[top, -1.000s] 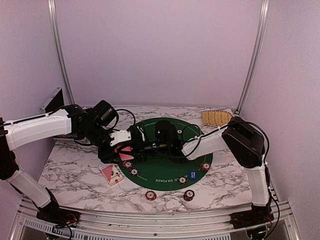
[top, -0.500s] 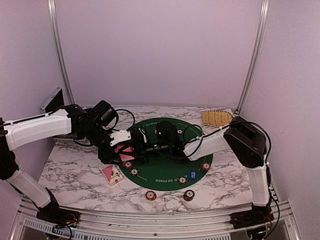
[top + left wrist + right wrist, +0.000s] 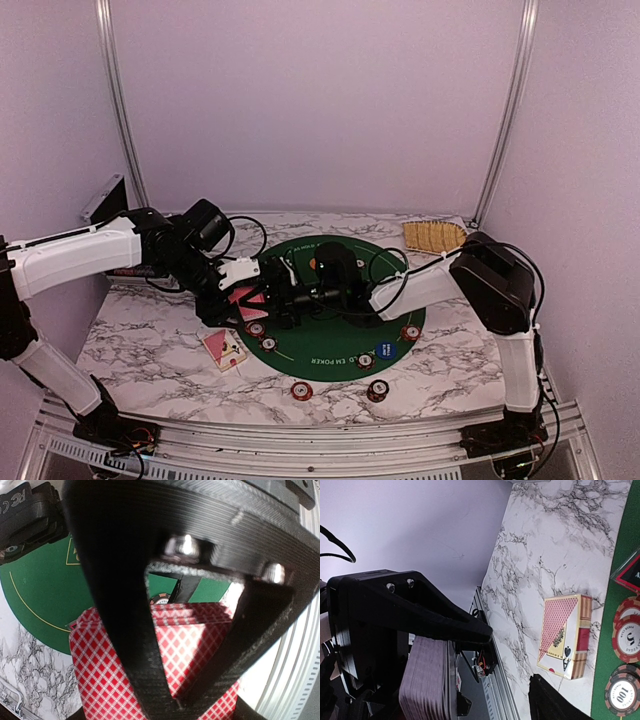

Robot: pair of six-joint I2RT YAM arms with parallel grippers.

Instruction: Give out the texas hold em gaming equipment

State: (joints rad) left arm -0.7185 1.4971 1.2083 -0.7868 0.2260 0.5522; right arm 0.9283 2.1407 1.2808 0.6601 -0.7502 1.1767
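Observation:
My left gripper (image 3: 243, 297) is shut on a deck of red-backed playing cards (image 3: 196, 645) just above the left edge of the green mat (image 3: 302, 346). In the left wrist view one finger presses against the diamond-patterned backs. The right gripper (image 3: 277, 300) reaches in from the right, open, right up against that deck. The deck's edge (image 3: 425, 680) shows by its upper finger (image 3: 435, 617). Poker chip stacks (image 3: 256, 329) (image 3: 410, 333) and a blue round button (image 3: 382, 351) lie on the mat. A dark triangular marker (image 3: 627, 572) shows at the frame's right edge.
A card box (image 3: 224, 348) lies on the marble left of the mat. Two chip stacks (image 3: 302, 390) (image 3: 377, 390) sit off the mat near the front rail. A woven straw tray (image 3: 432, 236) stands at the back right. An orange round button (image 3: 313, 264) rests on the mat.
The right gripper's jaws have spread wider and it has edged slightly right, away from the deck. The left gripper holds the cards in the same place.

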